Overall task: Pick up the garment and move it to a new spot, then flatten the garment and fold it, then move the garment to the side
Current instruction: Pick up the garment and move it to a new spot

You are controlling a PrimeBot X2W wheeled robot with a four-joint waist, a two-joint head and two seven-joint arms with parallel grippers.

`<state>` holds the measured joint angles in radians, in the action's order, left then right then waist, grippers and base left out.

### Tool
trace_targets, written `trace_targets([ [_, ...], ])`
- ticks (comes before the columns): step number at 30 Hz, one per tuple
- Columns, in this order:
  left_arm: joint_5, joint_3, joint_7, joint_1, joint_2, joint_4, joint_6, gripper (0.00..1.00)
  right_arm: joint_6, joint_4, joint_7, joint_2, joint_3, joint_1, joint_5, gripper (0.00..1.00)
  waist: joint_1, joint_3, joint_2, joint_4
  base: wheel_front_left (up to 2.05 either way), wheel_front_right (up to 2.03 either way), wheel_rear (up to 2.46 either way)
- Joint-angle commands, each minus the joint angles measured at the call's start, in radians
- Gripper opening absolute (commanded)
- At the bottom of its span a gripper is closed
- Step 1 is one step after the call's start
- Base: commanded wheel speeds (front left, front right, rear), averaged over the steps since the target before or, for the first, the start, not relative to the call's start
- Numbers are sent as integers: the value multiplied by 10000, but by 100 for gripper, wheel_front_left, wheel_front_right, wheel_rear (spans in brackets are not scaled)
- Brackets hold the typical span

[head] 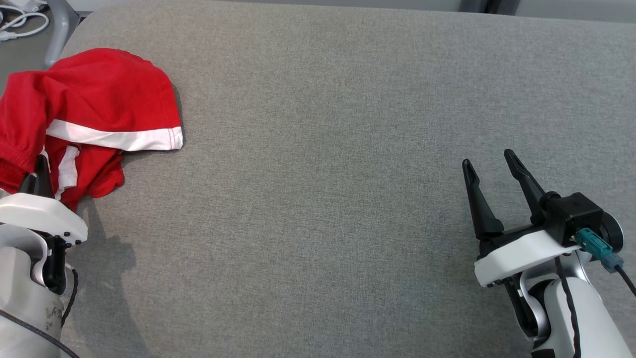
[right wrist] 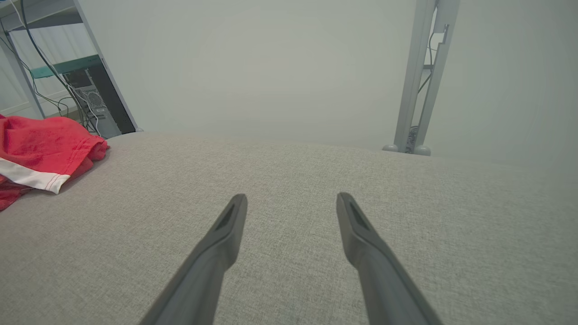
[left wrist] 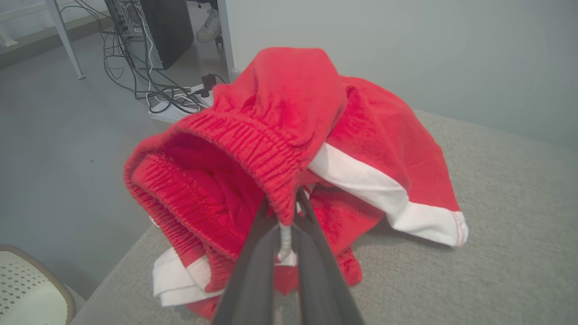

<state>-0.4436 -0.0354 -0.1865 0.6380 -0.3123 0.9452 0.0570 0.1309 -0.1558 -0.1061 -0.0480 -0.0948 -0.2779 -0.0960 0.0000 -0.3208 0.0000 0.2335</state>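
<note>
The garment is a red pair of shorts with white stripes, bunched in a heap at the left edge of the grey cushioned surface. My left gripper is at the heap's near side, shut on the garment; in the left wrist view its fingers pinch the elastic waistband of the garment, which is drawn up above the surface. My right gripper stands open over bare surface at the right, far from the garment. Nothing sits between the right gripper fingers.
The surface's left edge drops to the floor, where cables and a power strip and a computer tower stand. A pale perforated chair is at the lower left. A metal stand rises behind the far edge.
</note>
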Motion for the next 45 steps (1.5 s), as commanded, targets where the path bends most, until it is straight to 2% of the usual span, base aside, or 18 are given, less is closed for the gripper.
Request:
trace_targets([
  [1,-58,-15,-133,155,-73,-5,64,0,-3,-52,-94,-54,26,-100,28,100,0,53,0,0,0,0,0],
  [5,-35,-21,-580,-277,-64,-440,189,0,-3,-197,-205,-54,99,45,-103,100,0,441,0,-53,0,0,0],
  [11,258,79,-740,-1341,179,-2397,-185,0,-1,-314,-294,-53,175,358,-259,100,0,1112,0,-136,0,0,0],
  [12,258,79,-740,-1341,179,-2397,-185,0,-1,-314,-294,-53,175,358,-259,100,0,1112,0,-136,0,0,0],
  [13,344,127,-709,-1866,243,-3326,-384,0,-1,-354,-297,-53,198,488,-330,100,0,1355,0,-192,0,0,0],
  [16,490,248,-393,-2683,323,-4958,-748,0,-3,-366,-331,-51,213,655,-439,100,0,1668,0,-283,0,0,0],
  [22,816,552,801,-4492,513,-8597,-1597,0,-1,-353,-341,-50,197,943,-619,100,0,2110,0,-551,0,0,0],
  [27,970,1076,1750,-5589,688,-10703,-1904,0,-1,-311,-368,-55,61,980,-747,100,0,2191,0,-1116,0,0,0],
  [31,1073,1907,2298,-5876,948,-11604,-1697,0,-3,-259,-338,-50,-46,890,-814,100,0,2104,0,-1786,0,0,0],
  [34,1153,2709,2614,-5686,1155,-11771,-1412,0,-3,-171,-322,-51,-85,795,-866,100,0,1939,0,-2386,0,0,0],
  [45,1466,4865,2932,-4111,1836,-10791,-103,0,-3,-72,-499,-44,-456,453,-1160,100,0,1089,0,-4869,0,0,0],
])
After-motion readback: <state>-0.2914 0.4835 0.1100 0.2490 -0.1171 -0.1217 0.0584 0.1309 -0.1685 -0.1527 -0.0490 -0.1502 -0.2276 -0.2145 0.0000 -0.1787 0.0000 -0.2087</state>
